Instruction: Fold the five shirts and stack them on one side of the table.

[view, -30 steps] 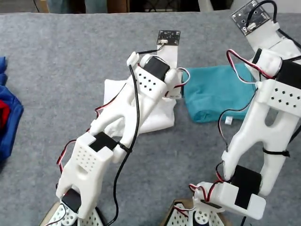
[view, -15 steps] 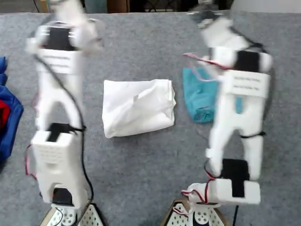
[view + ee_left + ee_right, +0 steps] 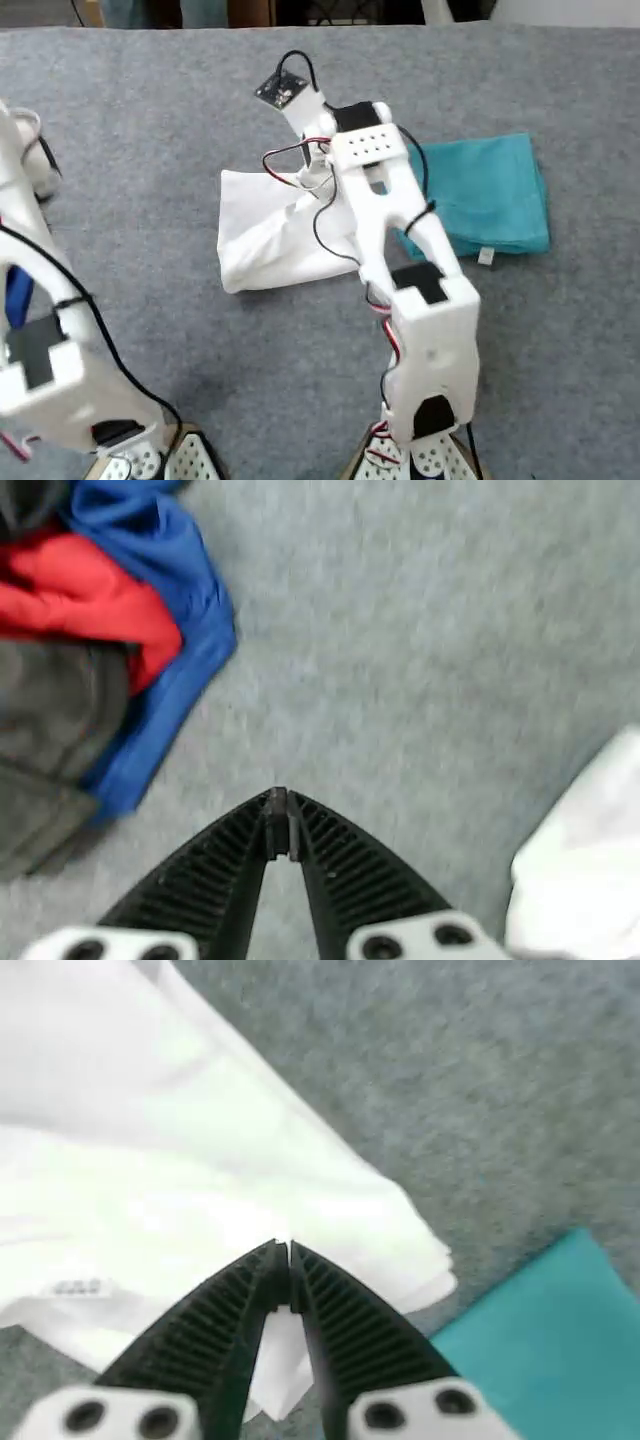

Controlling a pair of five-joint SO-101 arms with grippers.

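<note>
High view: white shirt lies as a rough folded bundle just left of frame ctr on the grey table. Teal shirt, folded flat, sits to its right, upper right of ctr. R arm runs from bottom ctr up & leftward. Its wrist end is over the white shirt's upper right corner & covers the gap btw the 2 shirts. R gripper: fingertips pressed together, nothing seen btw them, over the white shirt nr its edge; can't tell if the tips touch the cloth. R wrist view also has the teal shirt just beside the white one's corner, w/ a thin strip of grey table btw them. L arm stands at far left edge of high view, lower half. L gripper: tips together too, holding nothing, over bare table. Beyond it in L wrist view is a loose heap: blue shirt w/ red shirt on it & dark grey shirt touching both, all unfolded. The white shirt's edge shows off to the other side, well apart from the heap.
</note>
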